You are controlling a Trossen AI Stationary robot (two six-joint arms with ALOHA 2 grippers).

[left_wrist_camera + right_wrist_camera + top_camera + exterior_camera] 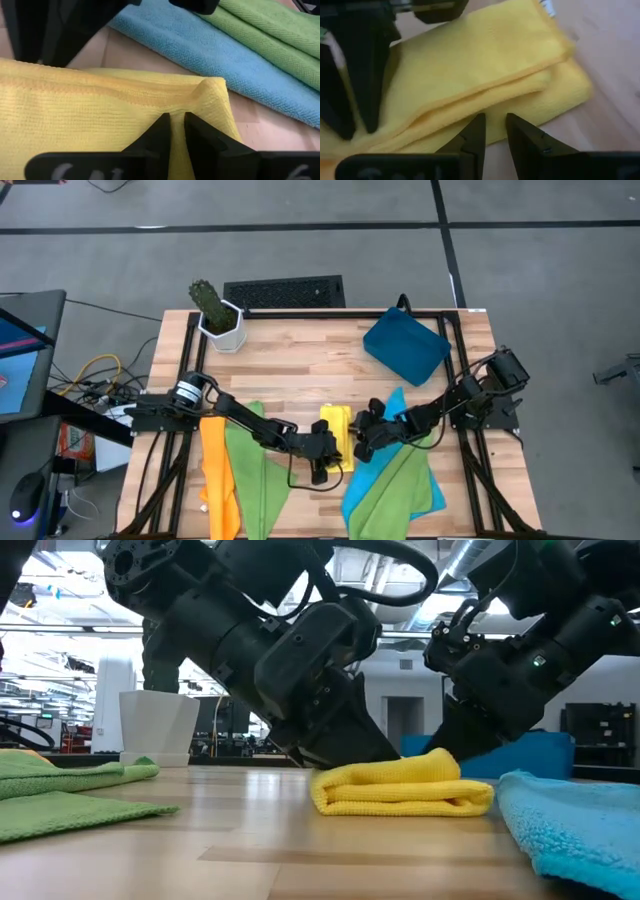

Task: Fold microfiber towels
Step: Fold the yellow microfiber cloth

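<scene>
The left gripper (177,131) pinches a ridge of the folded yellow towel (90,125) on the table (310,350) between its jaws. The right gripper (494,134) hangs beside the towel's edge, jaws slightly spread and holding nothing.

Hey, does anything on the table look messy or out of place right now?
Nothing damaged or spilled. The unfolded towels lie rumpled and overlapping: the blue towel under a green towel, and the orange towel hanging over the table's front edge. The yellow towel is folded.

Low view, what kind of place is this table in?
Probably a robotics lab or workshop: exposed ceiling ducts beyond the wooden table, a monitor beside it, and loose cables on the concrete floor.
</scene>
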